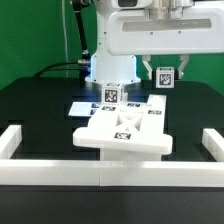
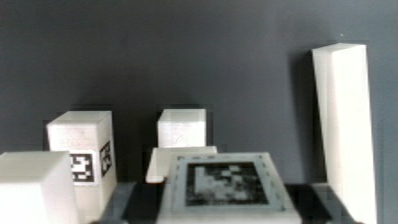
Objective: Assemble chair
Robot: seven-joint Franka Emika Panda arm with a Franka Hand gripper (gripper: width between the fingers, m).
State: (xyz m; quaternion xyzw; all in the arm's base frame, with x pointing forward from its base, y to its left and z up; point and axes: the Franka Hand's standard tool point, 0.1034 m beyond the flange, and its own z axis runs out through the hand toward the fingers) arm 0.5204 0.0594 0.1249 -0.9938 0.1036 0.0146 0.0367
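Observation:
My gripper (image 1: 165, 78) hangs above the table toward the exterior view's right, shut on a small white tagged chair part (image 1: 163, 72). In the wrist view that part (image 2: 222, 180) fills the gap between the dark fingers (image 2: 135, 200), its tag facing the camera. Below and to the exterior view's left lies the wide white seat slab (image 1: 125, 138) with a tag on top. An upright tagged block (image 1: 110, 92) stands behind it. The wrist view also shows a tall white bar (image 2: 333, 115), a short white block (image 2: 183, 128) and a tagged white block (image 2: 80, 145) standing on the dark table.
A low white border rail (image 1: 100, 172) runs along the front, with side rails running back at both ends (image 1: 12, 140) (image 1: 212, 140). The marker board (image 1: 82, 106) lies flat behind the slab. The arm's base (image 1: 108, 62) stands at the back.

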